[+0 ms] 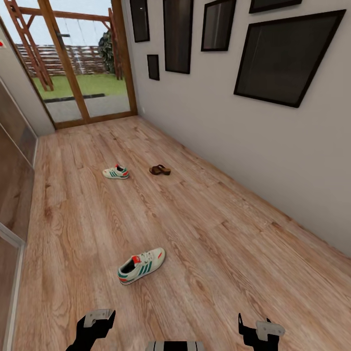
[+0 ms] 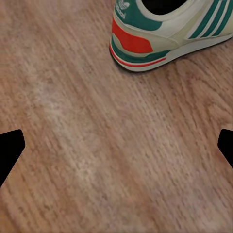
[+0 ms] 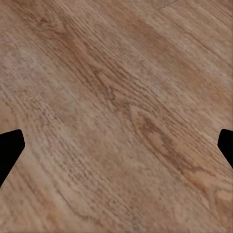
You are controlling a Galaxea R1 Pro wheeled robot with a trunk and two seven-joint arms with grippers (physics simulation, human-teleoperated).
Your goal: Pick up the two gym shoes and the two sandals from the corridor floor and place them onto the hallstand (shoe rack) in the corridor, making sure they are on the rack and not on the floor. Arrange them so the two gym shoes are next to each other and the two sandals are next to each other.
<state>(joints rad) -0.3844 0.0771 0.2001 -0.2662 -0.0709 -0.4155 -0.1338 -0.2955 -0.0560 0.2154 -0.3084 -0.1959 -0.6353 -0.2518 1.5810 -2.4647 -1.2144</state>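
Note:
One white gym shoe (image 1: 141,265) with green stripes lies on the corridor floor (image 1: 204,234), just ahead of my left gripper (image 1: 96,322). In the left wrist view its red and green heel (image 2: 145,36) lies beyond the open fingers, well apart from them. Farther down the corridor a second gym shoe (image 1: 116,172) lies on the floor, with one dark brown sandal (image 1: 159,169) to its right. My right gripper (image 1: 261,330) hangs open over bare planks (image 3: 116,97). Both grippers are empty. The hallstand is out of view.
A pale wall (image 1: 253,146) with several dark framed pictures runs along the right. Brown panels (image 1: 12,165) line the left side. A wood-framed glass door (image 1: 83,63) closes the far end of the corridor. Part of my base (image 1: 175,345) shows at the bottom edge.

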